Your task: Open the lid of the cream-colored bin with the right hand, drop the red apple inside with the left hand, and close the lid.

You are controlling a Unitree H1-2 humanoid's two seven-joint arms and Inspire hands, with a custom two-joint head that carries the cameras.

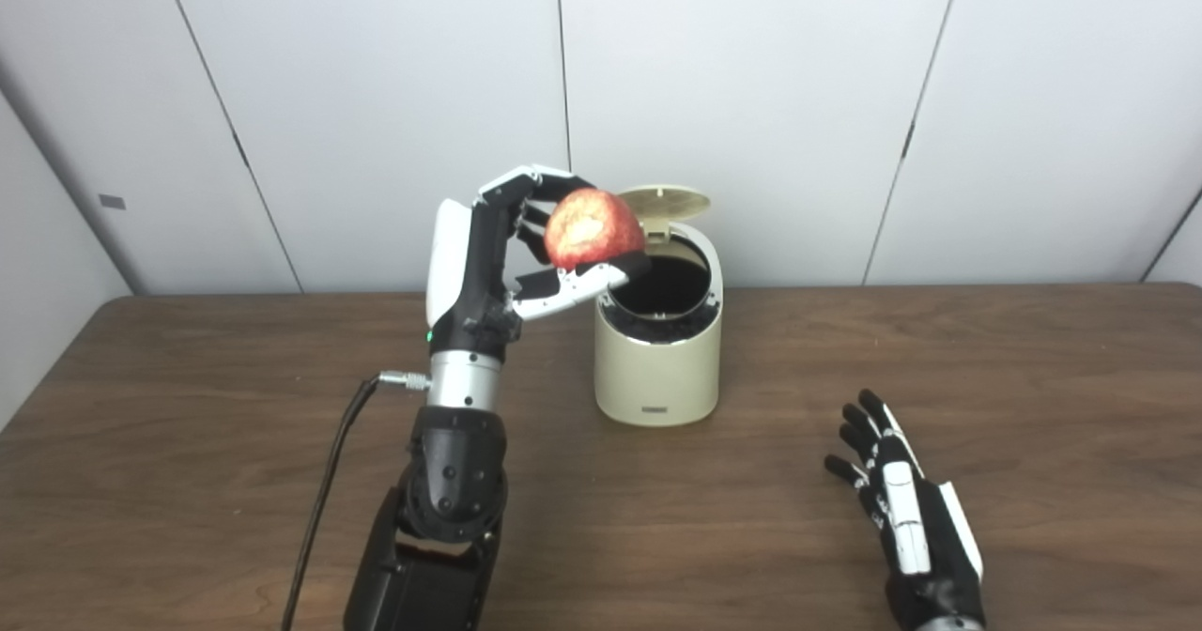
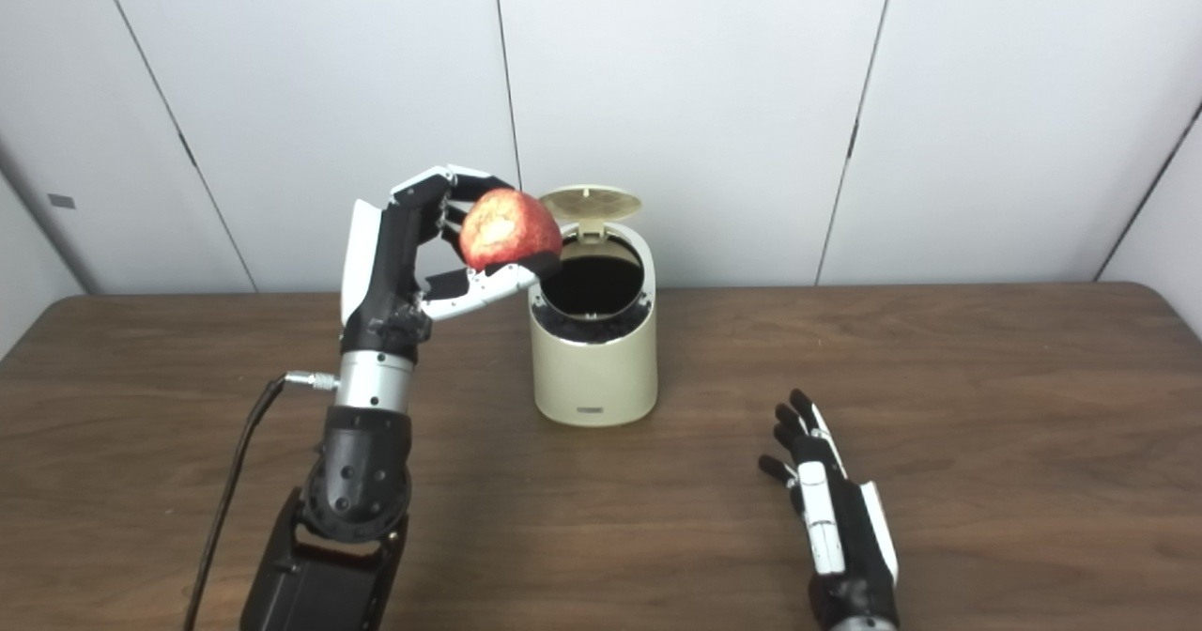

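Note:
The cream-colored bin (image 1: 657,368) stands mid-table with its round lid (image 1: 665,203) tipped up at the back, and its dark inside shows. My left hand (image 1: 507,255) is raised beside the bin's left rim and is shut on the red apple (image 1: 590,228), which hangs just above and left of the opening. My right hand (image 1: 901,509) is held just above the table to the right of the bin, fingers spread, holding nothing. In the right eye view the apple (image 2: 507,229) and bin (image 2: 593,359) show the same way.
The brown wooden table (image 1: 1033,377) stretches wide on both sides of the bin. A black cable (image 1: 324,500) runs down from my left wrist. White wall panels stand close behind the table's far edge.

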